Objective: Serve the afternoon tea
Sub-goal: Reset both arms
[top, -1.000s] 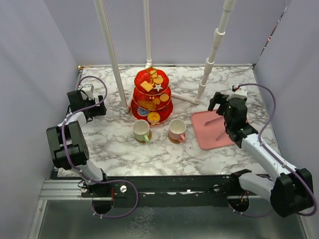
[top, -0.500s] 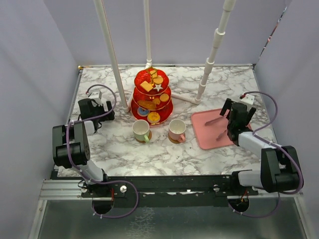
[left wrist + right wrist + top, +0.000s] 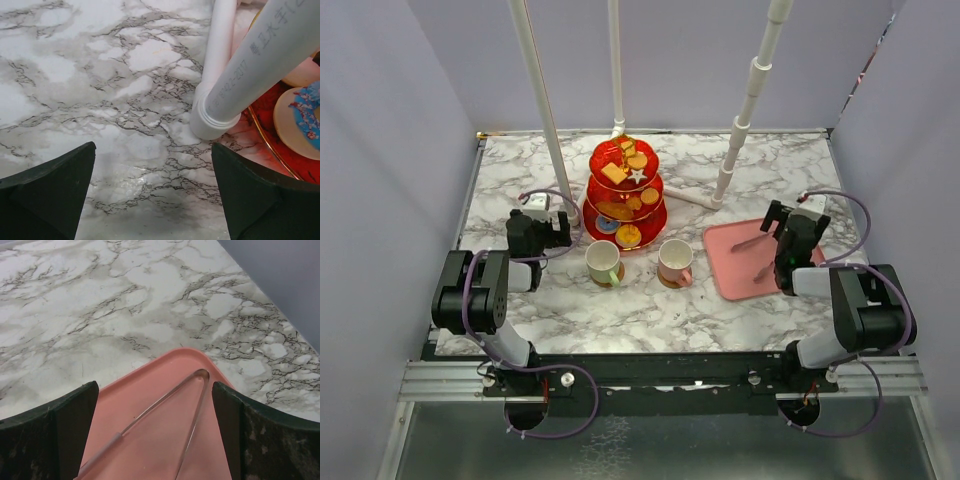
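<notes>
Cookies being held on red stand right of spread left gripper, tongs in pink tray under spread right gripper. Marble table.

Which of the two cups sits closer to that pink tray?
The pink mug; the pale green mug stands beyond it, farther from the tray.

The table was that white marble-look stuff with grey veins. Sitting straight on it: the red three-tier stand toward the back middle, then a left coaster and a right coaster, both brown, side by side just in front of it. A pink tray lay off to the right. A white pipe stood planted on it too, just beside the stand.
</notes>
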Available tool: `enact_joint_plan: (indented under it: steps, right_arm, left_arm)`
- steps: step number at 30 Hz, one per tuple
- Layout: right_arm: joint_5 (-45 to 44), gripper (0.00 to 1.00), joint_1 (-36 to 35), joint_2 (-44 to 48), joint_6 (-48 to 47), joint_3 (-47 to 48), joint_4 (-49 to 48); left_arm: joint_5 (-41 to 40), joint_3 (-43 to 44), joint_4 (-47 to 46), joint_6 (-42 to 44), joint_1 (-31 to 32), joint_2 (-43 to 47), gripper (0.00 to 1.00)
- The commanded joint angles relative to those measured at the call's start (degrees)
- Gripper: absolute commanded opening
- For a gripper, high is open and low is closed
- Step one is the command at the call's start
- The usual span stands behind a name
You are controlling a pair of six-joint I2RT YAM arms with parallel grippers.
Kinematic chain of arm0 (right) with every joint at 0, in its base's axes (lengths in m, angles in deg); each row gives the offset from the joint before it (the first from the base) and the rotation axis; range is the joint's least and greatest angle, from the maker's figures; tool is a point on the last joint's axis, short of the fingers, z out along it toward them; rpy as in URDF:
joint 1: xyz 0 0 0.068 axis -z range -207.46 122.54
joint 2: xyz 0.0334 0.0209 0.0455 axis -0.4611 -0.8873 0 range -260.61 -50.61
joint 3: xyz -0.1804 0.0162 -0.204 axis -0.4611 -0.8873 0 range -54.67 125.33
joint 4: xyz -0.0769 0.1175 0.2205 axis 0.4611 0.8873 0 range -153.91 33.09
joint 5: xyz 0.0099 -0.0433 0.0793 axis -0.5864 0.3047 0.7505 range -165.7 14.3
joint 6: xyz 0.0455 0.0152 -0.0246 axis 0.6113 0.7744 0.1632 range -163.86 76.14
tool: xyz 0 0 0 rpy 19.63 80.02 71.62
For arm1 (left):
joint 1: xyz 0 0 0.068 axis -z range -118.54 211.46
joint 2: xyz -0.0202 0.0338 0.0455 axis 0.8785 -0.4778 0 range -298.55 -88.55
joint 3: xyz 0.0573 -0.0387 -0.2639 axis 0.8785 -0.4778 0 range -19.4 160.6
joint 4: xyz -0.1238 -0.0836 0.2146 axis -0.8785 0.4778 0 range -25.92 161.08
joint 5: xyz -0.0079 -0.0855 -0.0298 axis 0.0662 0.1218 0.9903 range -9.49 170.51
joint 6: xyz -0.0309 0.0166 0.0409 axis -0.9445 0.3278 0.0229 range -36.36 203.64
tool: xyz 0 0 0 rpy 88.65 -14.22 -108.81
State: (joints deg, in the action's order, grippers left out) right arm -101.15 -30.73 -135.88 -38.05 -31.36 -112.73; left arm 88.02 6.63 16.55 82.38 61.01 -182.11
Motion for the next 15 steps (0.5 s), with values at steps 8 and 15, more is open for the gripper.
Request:
enact_joint_plan:
  steps: [8,15]
  right_arm:
    - [10.33,1.0,0.54,-0.51,-4.7,-12.96,-24.94]
    - [14.35,1.0,4.59,-2.54,-1.99,-9.07,-20.25]
  left_arm:
    - [-7.82,-13.87,-30.92,2.27,4.01,-0.43,0.99]
    - [-7.77,-11.9,-28.14,2.35,3.87,-0.93,0.99]
